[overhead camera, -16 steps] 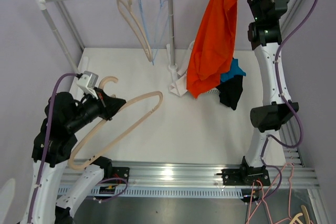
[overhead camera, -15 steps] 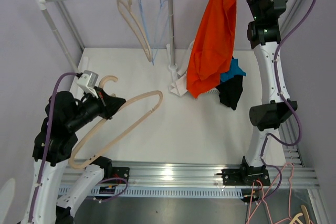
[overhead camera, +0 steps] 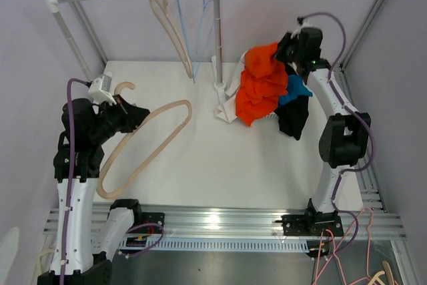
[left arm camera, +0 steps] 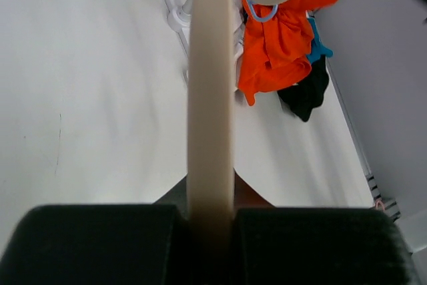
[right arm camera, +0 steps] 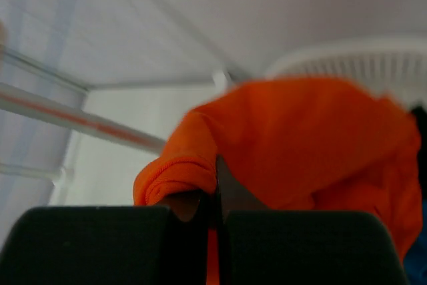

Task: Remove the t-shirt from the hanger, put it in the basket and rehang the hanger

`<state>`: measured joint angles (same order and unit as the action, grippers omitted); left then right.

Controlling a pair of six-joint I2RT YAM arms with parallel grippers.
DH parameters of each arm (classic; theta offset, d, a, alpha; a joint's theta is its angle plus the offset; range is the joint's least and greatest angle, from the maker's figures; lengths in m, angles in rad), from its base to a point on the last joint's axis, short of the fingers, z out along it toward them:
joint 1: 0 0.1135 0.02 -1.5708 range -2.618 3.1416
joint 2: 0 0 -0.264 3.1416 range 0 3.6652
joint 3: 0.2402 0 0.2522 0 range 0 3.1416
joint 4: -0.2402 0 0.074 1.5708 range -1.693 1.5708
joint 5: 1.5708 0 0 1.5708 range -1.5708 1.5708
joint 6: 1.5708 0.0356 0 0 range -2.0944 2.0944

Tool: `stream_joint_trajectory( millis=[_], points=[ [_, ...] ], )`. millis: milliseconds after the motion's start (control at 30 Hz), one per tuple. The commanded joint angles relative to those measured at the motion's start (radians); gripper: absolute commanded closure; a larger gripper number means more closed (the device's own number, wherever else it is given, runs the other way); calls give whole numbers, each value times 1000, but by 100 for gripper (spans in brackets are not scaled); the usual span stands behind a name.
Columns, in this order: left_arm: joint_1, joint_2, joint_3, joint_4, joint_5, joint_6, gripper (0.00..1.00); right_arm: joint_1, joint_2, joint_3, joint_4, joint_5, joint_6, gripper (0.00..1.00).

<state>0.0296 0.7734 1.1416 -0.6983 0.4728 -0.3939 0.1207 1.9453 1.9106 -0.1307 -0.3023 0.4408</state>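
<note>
Left gripper clamped on the bare hanger, now swung nearer the table's left edge; right gripper pinching the orange t-shirt, which has come down from overhead into a bunched heap on the white basket. Removal looks done. The basket also carries a blue garment and a black garment

Black fingers pinch a fold of the orange t-shirt — white basket behind.
</note>
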Motion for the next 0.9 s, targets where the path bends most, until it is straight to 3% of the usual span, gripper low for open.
stream_joint_trajectory(
  millis=[0, 100, 200, 400, 500, 633, 767, 800, 833, 867],
  points=[
    [21, -17, 9, 91, -40, -80, 99, 7, 29, -224, -179, -52, 42, 100],
    [20, -2, 23, 118, -57, -120, 99, 25, 105, -368, -213, -43, 18, 100],
    [21, 38, 53, 135, -103, -137, 99, 37, 177, -392, -271, -9, -23, 100],
    [62, 176, 213, 122, -137, -155, 99, 36, 113, -424, -274, 107, -37, 100],
    [72, 240, 337, 50, -227, -132, 99, 39, 46, -368, -335, 167, -54, 97],
    [72, 331, 525, -99, -409, -45, 99, 59, -60, -292, -429, 297, -83, 79],
    [73, 371, 558, -106, -511, -14, 99, 74, -137, -225, -489, 406, -108, 68],
    [73, 379, 563, -99, -517, -13, 99, 74, -155, -197, -498, 416, -114, 61],
    [73, 389, 575, -96, -523, -13, 99, 74, -161, -183, -518, 426, -114, 42],
    [73, 400, 581, -95, -531, -13, 99, 76, -169, -171, -523, 446, -114, 31]
  ],
)
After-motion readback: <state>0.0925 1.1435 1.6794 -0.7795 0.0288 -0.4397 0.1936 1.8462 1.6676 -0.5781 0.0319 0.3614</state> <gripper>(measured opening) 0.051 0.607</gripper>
